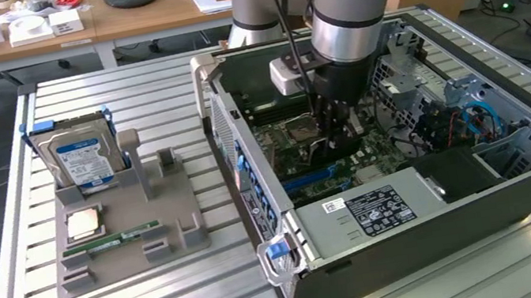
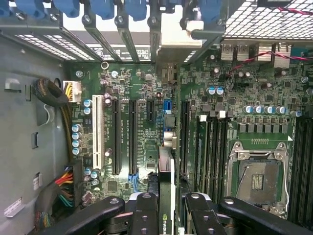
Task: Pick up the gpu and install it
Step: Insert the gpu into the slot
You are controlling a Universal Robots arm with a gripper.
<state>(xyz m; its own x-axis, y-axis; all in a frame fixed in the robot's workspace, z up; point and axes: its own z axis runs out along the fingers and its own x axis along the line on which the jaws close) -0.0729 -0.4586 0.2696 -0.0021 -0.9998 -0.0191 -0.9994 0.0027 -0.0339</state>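
Inside case: gpu on edge over motherboard
jaws: pinching gpu from both sides
arm: down inside case

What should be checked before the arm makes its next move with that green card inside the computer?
1. Grip on the card: ok. The pincer is shut on the gpu, which it holds edge-on.
2. Card inside the computer case: ok, above the motherboard.
3. Card lined up with a slot: cannot tell.
4. Card seated in a slot: cannot tell.
5. Wire bundle apart from the card: ok.
6. Hard drive out of the way on the grey stand: ok.
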